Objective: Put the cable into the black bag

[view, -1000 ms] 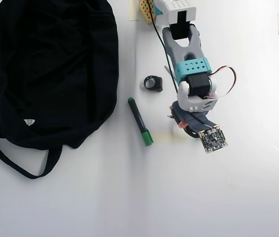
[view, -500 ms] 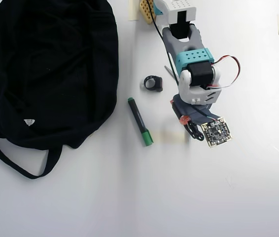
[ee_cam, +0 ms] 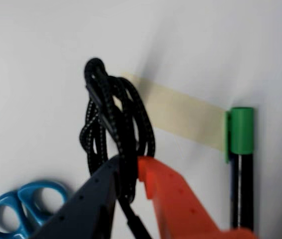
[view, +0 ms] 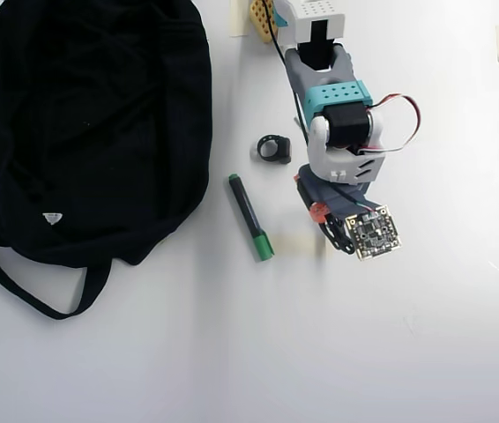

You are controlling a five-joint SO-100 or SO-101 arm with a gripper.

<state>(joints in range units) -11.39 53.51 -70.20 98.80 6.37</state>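
A: Where's the cable [ee_cam: 116, 134]?
B: Clamped between the jaws at mid-coil, loops dangling off the surface near the green-capped marker [ee_cam: 241, 164].
A: How will it handle?
B: Light and limp, I'd judge; likely to swing. The black bag [view: 82, 123] lies well apart, left in the overhead view

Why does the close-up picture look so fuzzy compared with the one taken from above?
In the wrist view, the cable and the gripper clamped on it sit very near the lens and look soft; the scissors blur too. The overhead view is sharper and evenly lit, though the black bag shows little fabric detail.
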